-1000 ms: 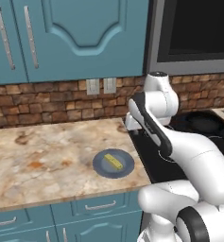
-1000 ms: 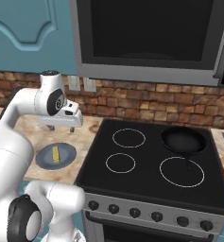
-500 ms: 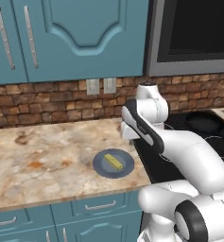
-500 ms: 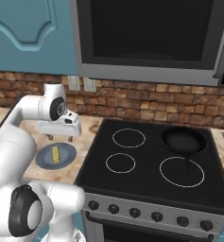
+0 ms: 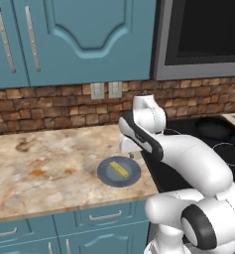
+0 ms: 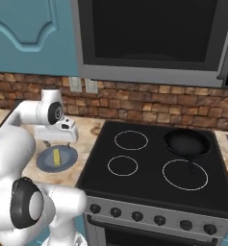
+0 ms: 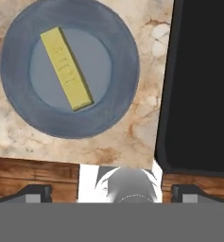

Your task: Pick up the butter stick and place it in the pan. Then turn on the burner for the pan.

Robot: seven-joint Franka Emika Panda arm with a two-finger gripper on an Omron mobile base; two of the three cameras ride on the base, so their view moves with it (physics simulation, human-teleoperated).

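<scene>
On the counter (image 5: 49, 168), the butter stick (image 7: 66, 68) lay diagonally on the blue-grey plate (image 7: 114, 109), at 11 o'clock in the hand view. The gripper (image 7: 111, 193) hovered above, fingers spread wide, holding nothing. Risk: descending offset toward the stove (image 6: 154, 163), fingers could strike the plate rim or skid the stick. Pan (image 6: 186, 142) sat on the far-right burner. Fingertips were in view; burner knobs unreadable

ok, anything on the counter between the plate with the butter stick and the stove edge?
Nothing: bare marbled counter separates the plate holding the butter stick from the black stove, seen clearly in the hand view.
</scene>
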